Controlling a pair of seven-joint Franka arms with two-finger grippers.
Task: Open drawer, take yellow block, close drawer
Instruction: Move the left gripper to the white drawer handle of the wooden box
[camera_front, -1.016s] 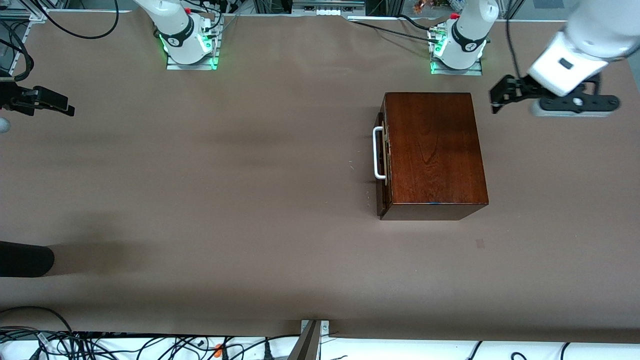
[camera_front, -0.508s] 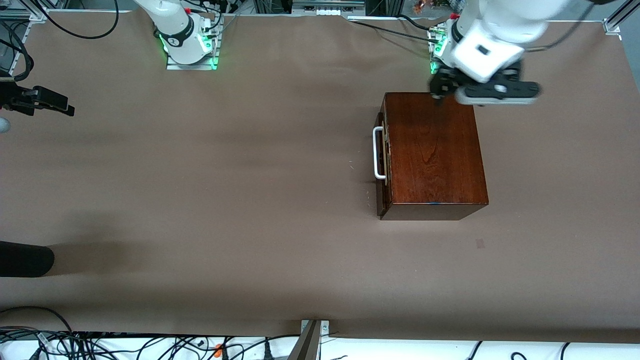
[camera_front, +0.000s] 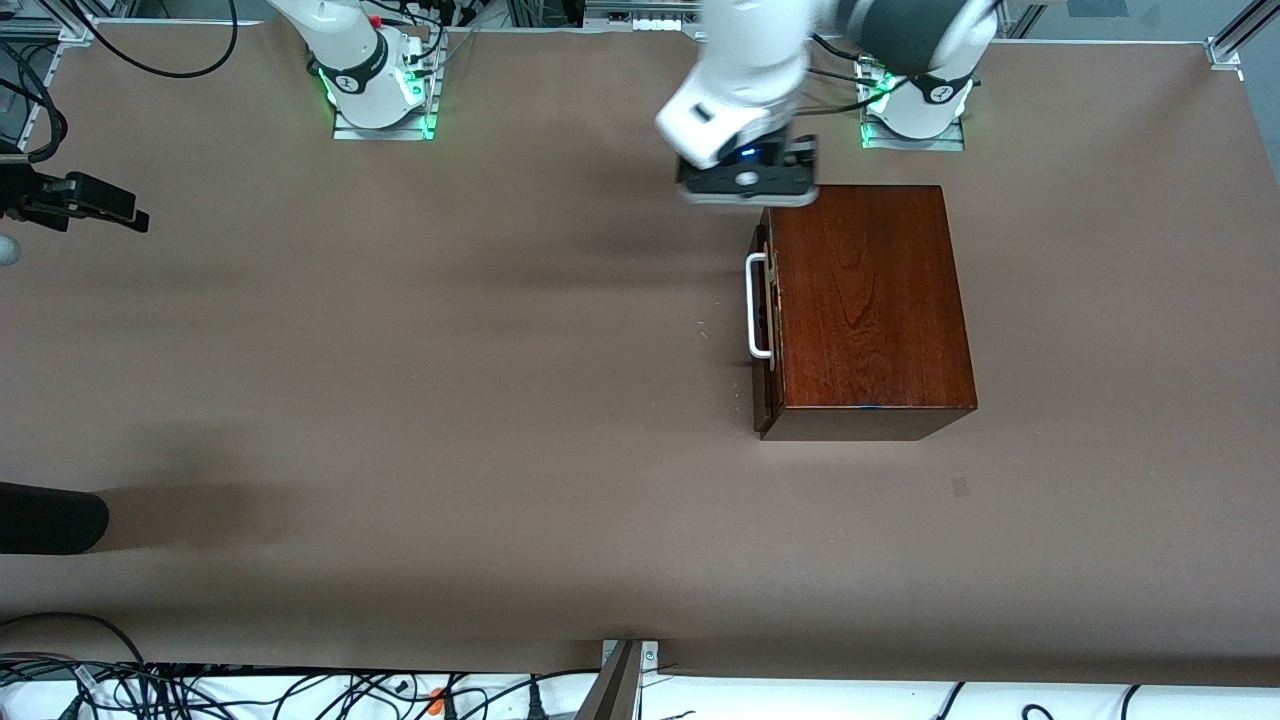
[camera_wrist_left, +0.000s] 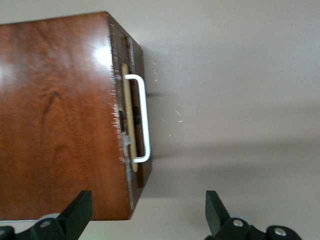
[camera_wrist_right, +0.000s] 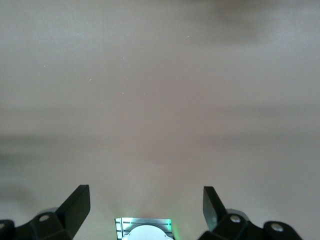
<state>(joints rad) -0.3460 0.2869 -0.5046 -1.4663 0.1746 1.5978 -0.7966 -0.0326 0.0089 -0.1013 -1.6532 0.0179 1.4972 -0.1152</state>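
The dark reddish-brown wooden box (camera_front: 865, 300) stands on the table toward the left arm's end. Its drawer (camera_front: 766, 390) is shut, and the white loop handle (camera_front: 757, 305) faces the right arm's end. The box (camera_wrist_left: 60, 115) and handle (camera_wrist_left: 142, 117) also show in the left wrist view. My left gripper (camera_front: 748, 185) hangs open and empty over the table (camera_front: 450, 350), at the box's handle-side corner nearest the arm bases (camera_wrist_left: 145, 215). My right gripper (camera_front: 120, 208) waits open and empty at the right arm's end (camera_wrist_right: 145, 207). The yellow block is hidden.
A black rounded object (camera_front: 50, 518) lies at the table's edge at the right arm's end, nearer the camera. Cables (camera_front: 300, 690) run along the table's front edge. The right arm's base (camera_front: 375, 90) and the left arm's base (camera_front: 915, 95) stand along the top.
My left gripper has swept from off the box's left-arm end, over the box's edge nearest the bases, to its handle-side corner. The right arm and the box have not moved.
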